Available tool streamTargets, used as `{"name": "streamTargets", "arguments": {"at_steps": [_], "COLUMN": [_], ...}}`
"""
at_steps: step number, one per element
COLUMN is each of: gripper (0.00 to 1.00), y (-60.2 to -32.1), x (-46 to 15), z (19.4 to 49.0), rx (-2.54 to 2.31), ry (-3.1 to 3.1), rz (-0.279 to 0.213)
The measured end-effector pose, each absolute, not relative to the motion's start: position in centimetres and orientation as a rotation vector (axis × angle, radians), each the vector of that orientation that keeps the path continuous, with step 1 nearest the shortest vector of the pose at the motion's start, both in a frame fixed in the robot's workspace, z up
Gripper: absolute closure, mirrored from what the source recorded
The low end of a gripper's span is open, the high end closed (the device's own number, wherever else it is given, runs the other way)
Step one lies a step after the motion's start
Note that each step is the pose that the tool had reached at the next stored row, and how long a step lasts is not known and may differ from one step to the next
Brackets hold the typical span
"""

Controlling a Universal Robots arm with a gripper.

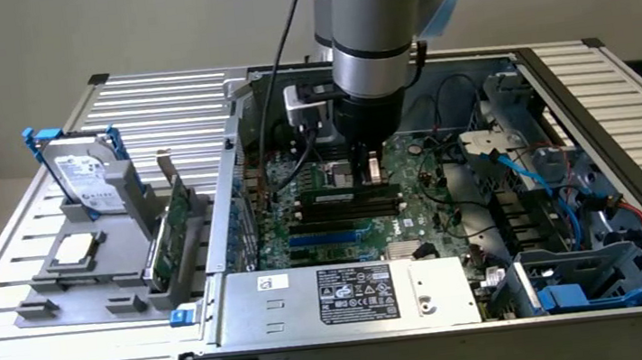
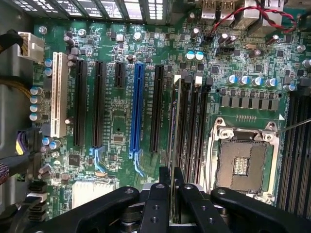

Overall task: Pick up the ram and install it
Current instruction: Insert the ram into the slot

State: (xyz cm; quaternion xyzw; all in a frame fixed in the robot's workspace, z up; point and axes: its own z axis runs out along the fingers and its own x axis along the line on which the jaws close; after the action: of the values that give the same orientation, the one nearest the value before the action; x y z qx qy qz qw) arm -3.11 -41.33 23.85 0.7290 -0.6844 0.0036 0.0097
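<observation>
The ram is a thin dark-green stick seen edge-on in the wrist view. It stands upright over the black memory slots beside the CPU socket. My gripper is shut on the ram's upper edge, with a black finger on each side. Whether the ram's lower edge touches a slot I cannot tell. In the exterior view the gripper reaches down inside the open computer case, just above the memory slots on the motherboard.
Left of the case, a grey holder carries a hard drive, a tall green expansion card and a CPU. The power supply sits at the case's front. Blue and red cables crowd the exterior view's right.
</observation>
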Motion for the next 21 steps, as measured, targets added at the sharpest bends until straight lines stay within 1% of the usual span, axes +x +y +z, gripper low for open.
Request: {"name": "streamTargets", "arguments": {"at_steps": [12, 21], "gripper": [0.86, 0.86], "y": [-40.7, -40.6], "x": [-3.2, -2.9], "z": [21.8, 22.0], "rx": [2.277, 2.268], "ry": [-2.135, -2.126], "rz": [0.012, -0.008]}}
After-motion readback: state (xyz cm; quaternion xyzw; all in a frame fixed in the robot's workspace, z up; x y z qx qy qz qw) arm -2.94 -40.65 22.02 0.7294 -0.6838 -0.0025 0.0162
